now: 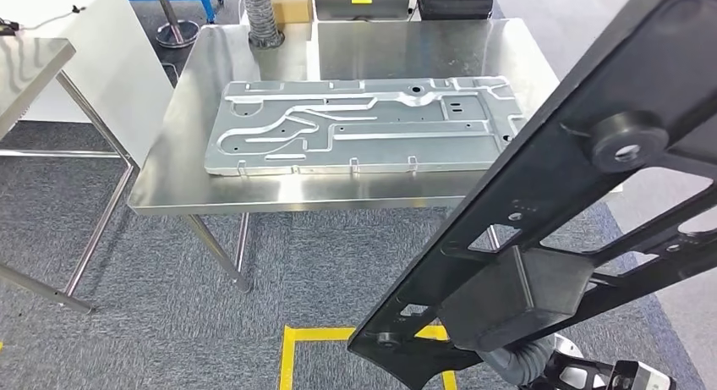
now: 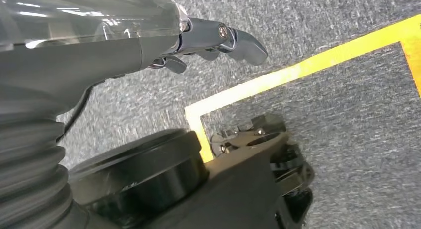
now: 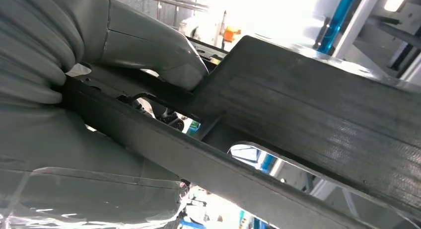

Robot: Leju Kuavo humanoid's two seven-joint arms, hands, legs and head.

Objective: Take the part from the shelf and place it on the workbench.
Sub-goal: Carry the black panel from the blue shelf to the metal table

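The right robot hand (image 3: 149,55) grips the black part (image 1: 541,212) — in the right wrist view its thick grey thumb presses down on the part's upper face while a dark bar of the frame runs across under the palm, with the darker fingers hidden behind it. The part is a long, flat black frame with cut-out openings, a round boss near its upper end and a boxy block near its lower end. In the head view it is carried in the air, slanting from the lower middle of the picture up to the top right corner, and its upper stretch overlaps the right end of the worktop (image 1: 254,195); whether it touches the steel there cannot be told.

The left robot hand (image 2: 218,40) hangs over the grey carpet (image 2: 347,139) with nothing in it, its dark fingers loosely extended and slightly curved above a yellow tape line (image 2: 298,70).

On the stainless worktop lies a large silver stamped metal panel (image 1: 363,123) — flat, lengthwise, filling much of the surface. A second steel table (image 1: 25,68) stands to the left, apart from the first.
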